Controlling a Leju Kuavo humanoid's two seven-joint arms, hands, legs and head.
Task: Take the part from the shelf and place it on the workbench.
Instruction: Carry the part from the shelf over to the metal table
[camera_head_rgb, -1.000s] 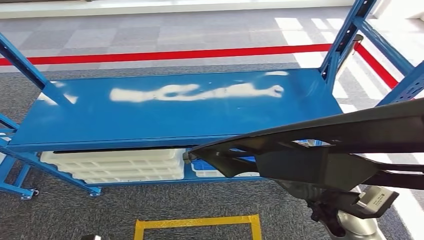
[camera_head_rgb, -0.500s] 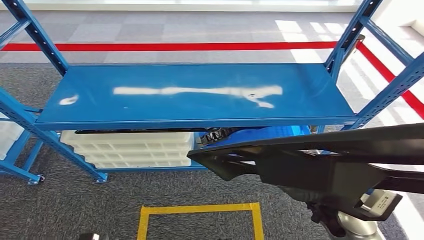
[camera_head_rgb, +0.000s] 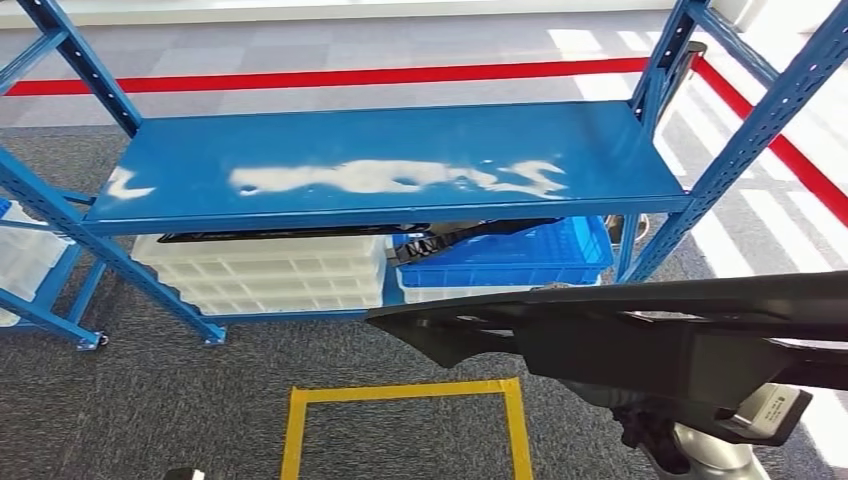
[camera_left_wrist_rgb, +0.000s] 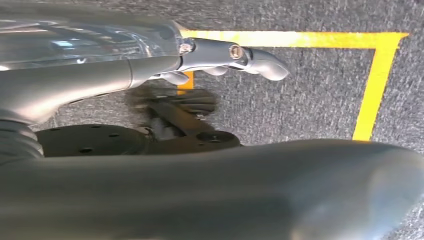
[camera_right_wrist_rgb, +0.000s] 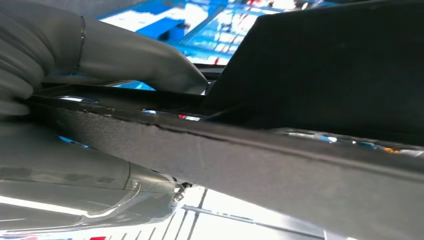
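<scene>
- Now the long black part (camera_head_rgb: 640, 330) is off the shelf (camera_head_rgb: 380, 165), clamped in the right hand (camera_right_wrist_rgb: 100, 100) out in front of the robot.
- Across the frames the shelf has drawn away, so the robot is backing off.
- Left hand (camera_left_wrist_rgb: 230, 57) hangs empty, fingers apart, over the yellow floor marking (camera_head_rgb: 400, 400).
- No workbench to be seen yet.

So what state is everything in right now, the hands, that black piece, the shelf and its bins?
black part: off the shelf, carried
right hand: grips the black part
left hand: holds nothing, hangs over the floor
blue shelf: top deck bare
white trays: stacked on lower level
blue bin: on lower level
</scene>
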